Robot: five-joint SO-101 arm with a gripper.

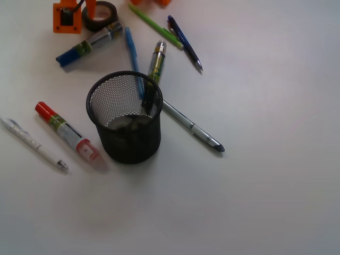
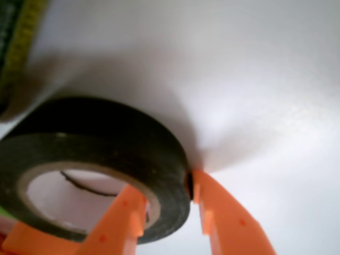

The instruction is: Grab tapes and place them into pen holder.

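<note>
A plain white tabletop (image 1: 265, 202) lies under me, scattered with pens and markers, with the black mesh pen holder (image 1: 125, 118) standing near the middle of the front view. I am up at the far top-left edge of that view, where my gripper (image 2: 167, 212) straddles the wall of a dark tape roll (image 2: 95, 164): in the wrist view one orange finger (image 2: 119, 223) sits inside the pale core and the other hugs the outer face, so I am closed across the band of the roll, though I cannot tell how firmly I am pressing. The roll itself seems to rest flat on the table next to a blue-capped marker (image 1: 89, 44). Something pale and rounded shows at the bottom of the holder, likely tape already dropped in, but the mesh blurs it. To do this step well, I judge I should squeeze until the wall cannot slip, then lift straight up so the roll clears the marker beside it. The carry should go high enough to pass over the holder's rim, and I should centre the roll over the opening before letting go, minding the green-banded pen (image 1: 155, 66) and blue pen (image 1: 133, 56) lying close behind the holder's far rim.
</note>
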